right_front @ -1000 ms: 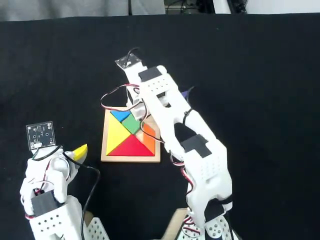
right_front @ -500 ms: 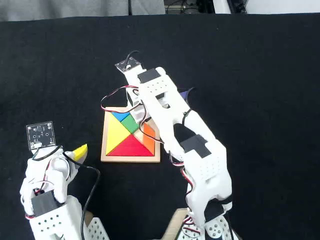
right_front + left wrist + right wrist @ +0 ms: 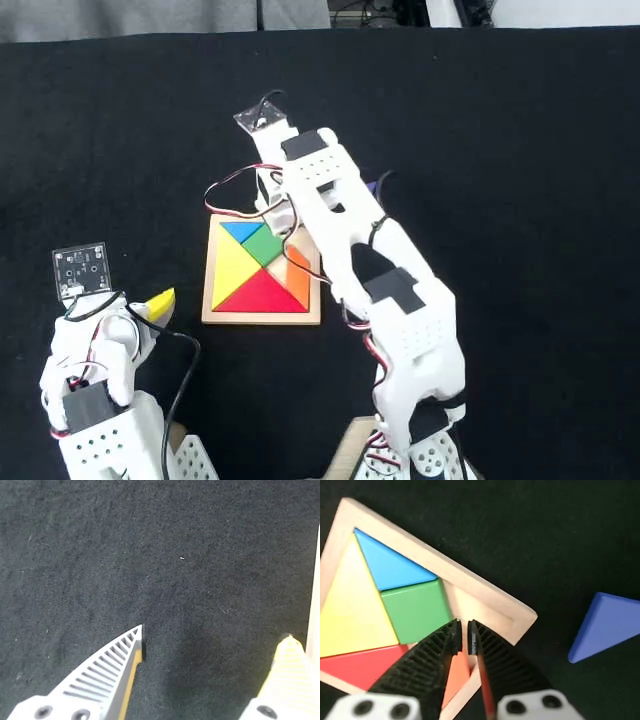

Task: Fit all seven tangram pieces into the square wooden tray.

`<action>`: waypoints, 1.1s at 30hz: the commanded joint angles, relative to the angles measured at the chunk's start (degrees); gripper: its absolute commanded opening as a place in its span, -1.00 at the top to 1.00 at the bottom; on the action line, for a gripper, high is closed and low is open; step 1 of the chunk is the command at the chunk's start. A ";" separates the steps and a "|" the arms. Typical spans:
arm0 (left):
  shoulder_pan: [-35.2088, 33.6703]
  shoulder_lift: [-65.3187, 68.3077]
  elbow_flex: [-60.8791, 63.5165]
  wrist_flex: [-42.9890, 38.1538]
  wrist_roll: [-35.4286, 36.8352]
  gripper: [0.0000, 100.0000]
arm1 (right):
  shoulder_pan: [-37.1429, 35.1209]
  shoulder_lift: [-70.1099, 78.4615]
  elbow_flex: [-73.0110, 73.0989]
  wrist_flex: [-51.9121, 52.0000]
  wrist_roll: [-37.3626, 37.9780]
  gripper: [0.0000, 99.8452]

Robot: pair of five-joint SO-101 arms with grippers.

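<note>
We've got the wooden tray [image 3: 260, 318] mid-table, with the yellow triangle [image 3: 350, 610], red triangle [image 3: 365, 665], green square [image 3: 415, 611] and light blue triangle [image 3: 390, 565] sitting in it. The right gripper [image 3: 461, 630] hangs beside the green square, jaws pinched together on nothing. The dark blue triangle [image 3: 607, 620] lies just outside the tray. The left gripper [image 3: 214, 632] is over the black cloth [image 3: 150, 555], jaws wide apart.

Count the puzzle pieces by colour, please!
Light blue wooden triangle: 1
Green wooden square: 1
Yellow wooden triangle: 1
Red wooden triangle: 1
Orange wooden piece: 1
Dark blue wooden triangle: 1
Total: 6
</note>
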 commanded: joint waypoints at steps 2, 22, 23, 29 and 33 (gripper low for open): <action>0.66 -0.79 0.92 0.18 -0.26 0.21 | 0.70 1.19 -0.22 -1.14 0.44 0.94; 0.57 -0.79 0.92 0.18 -0.26 0.21 | 2.99 -28.53 10.77 10.29 3.60 0.98; 0.57 -0.79 0.92 0.18 -0.26 0.21 | 4.04 -31.69 14.11 9.23 4.57 0.98; 0.57 -0.79 0.92 0.18 -0.26 0.21 | 18.81 -44.97 34.51 1.76 16.18 0.98; 0.57 -0.79 0.92 0.18 -0.26 0.21 | 24.44 -46.81 47.96 -1.85 39.56 0.98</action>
